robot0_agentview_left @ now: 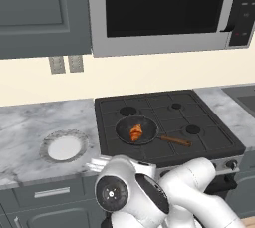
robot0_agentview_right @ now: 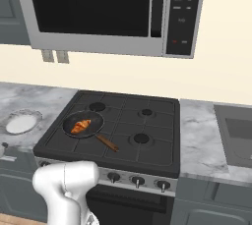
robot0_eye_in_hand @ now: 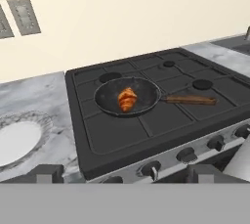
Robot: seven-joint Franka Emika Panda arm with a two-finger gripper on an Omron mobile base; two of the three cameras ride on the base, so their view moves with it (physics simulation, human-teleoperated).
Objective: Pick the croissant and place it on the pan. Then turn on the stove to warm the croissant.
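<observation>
The golden croissant [robot0_agentview_left: 136, 132] [robot0_agentview_right: 81, 126] [robot0_eye_in_hand: 128, 99] lies inside the dark round pan [robot0_agentview_left: 148, 128] [robot0_agentview_right: 94, 120] [robot0_eye_in_hand: 148, 93]. The pan rests on the front left burner of the black stove [robot0_agentview_left: 172, 117] [robot0_agentview_right: 133, 153] [robot0_eye_in_hand: 122, 135], its wooden handle [robot0_eye_in_hand: 190, 100] pointing right. My gripper [robot0_eye_in_hand: 126, 175] is open, low in front of the stove's silver panel with nothing held. In the hand view the left knobs [robot0_eye_in_hand: 151, 170] sit between the fingertips [robot0_eye_in_hand: 46, 173]. Whether any burner is lit cannot be made out.
A white plate with a grey patterned rim [robot0_agentview_left: 47, 142] [robot0_agentview_right: 34, 116] [robot0_eye_in_hand: 44, 120] sits on the marble counter left of the stove. A microwave [robot0_agentview_left: 159, 8] hangs above. A sink [robot0_agentview_right: 238, 130] lies at the right. Wall outlets [robot0_agentview_left: 65, 64] are behind the counter.
</observation>
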